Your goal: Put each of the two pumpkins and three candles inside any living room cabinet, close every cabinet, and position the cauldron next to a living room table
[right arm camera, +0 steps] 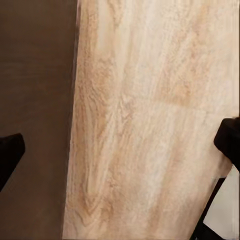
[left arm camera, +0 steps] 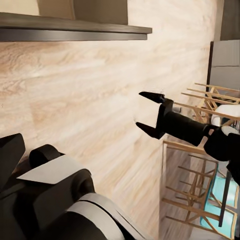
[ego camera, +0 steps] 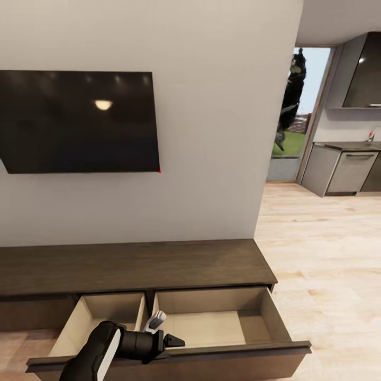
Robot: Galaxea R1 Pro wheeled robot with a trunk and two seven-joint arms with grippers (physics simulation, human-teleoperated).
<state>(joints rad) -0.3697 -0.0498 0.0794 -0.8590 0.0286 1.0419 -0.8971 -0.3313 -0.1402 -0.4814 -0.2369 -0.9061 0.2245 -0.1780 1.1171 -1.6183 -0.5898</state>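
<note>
So here's where I'm at: the cabinet [ego camera: 132, 267] runs across the head view from 9 to about 4 o'clock. Its drawer [ego camera: 222, 323] is pulled out at 6 o'clock. My left gripper [ego camera: 170, 343] sits low over the drawer's front edge, pointing toward 3 o'clock. I honestly can't tell how far its jaws are apart. There's a pale bit [ego camera: 157, 319] just beside the wrist, and I can't say if it's part of the arm or a candle.

What worries me is that the drawer has to end up shut, and my left arm is hanging right in its mouth. If I push the front in without lifting out, I'd guess the wrist jams against the divider [ego camera: 148, 312] or the front panel.

The head cam tells me nothing about my other arm. The left wrist cam catches my right gripper [left arm camera: 148, 111] with jaws spread wide, aimed at the floor [left arm camera: 90, 100]. The right wrist cam adds the cabinet's dark side near it, so swinging the base could clip that.
</note>
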